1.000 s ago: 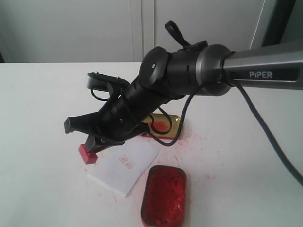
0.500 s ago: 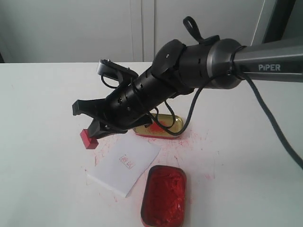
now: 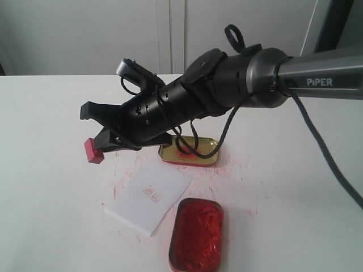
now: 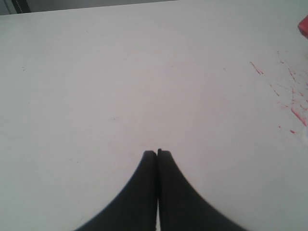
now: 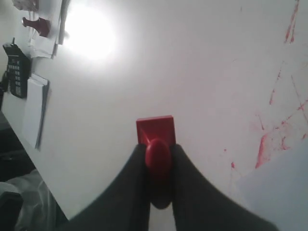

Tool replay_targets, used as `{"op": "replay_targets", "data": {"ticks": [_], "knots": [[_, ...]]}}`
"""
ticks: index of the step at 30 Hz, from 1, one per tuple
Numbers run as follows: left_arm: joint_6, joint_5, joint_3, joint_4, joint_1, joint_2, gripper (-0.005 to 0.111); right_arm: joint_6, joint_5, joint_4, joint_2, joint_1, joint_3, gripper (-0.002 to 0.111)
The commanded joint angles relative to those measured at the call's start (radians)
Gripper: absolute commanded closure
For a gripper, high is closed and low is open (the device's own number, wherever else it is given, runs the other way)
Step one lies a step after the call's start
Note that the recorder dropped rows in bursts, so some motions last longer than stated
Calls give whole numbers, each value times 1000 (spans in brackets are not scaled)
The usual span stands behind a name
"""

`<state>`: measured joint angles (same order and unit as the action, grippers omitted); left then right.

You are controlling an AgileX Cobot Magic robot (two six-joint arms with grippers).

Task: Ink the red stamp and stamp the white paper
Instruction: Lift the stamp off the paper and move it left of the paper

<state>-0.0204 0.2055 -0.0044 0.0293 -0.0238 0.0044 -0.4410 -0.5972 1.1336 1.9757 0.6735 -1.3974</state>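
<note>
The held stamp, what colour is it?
The stamp is bright red, clearest in the right wrist view.

The small items in view include one red stamp (image 3: 93, 151), one white paper (image 3: 148, 198), one red ink tin (image 3: 196, 233) and one gold-lined lid (image 3: 189, 152). There is one white table (image 3: 45, 215). One black robot arm (image 3: 227, 85) shows in the exterior view. There are two grippers, the left gripper (image 4: 157, 153) and the right gripper (image 5: 158, 151). There is one red print mark on the paper.
</note>
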Motion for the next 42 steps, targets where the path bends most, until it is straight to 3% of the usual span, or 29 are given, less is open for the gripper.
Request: {"op": "replay_targets", "data": {"ticks": [1,7,37,42], "knots": [[-2,-3,4,0,1,-4,107,-145,-13,199,46,-6,3,108],[-2,-3,4,0,1,-4,107,-253,-11,339,106,-6,3,108],[-2,-3,4,0,1,-4,107,-230,153,357,238,-6,3,108],[-2,-3,4,0,1,-4,107,-221,153,357,238,-6,3,93]]}}
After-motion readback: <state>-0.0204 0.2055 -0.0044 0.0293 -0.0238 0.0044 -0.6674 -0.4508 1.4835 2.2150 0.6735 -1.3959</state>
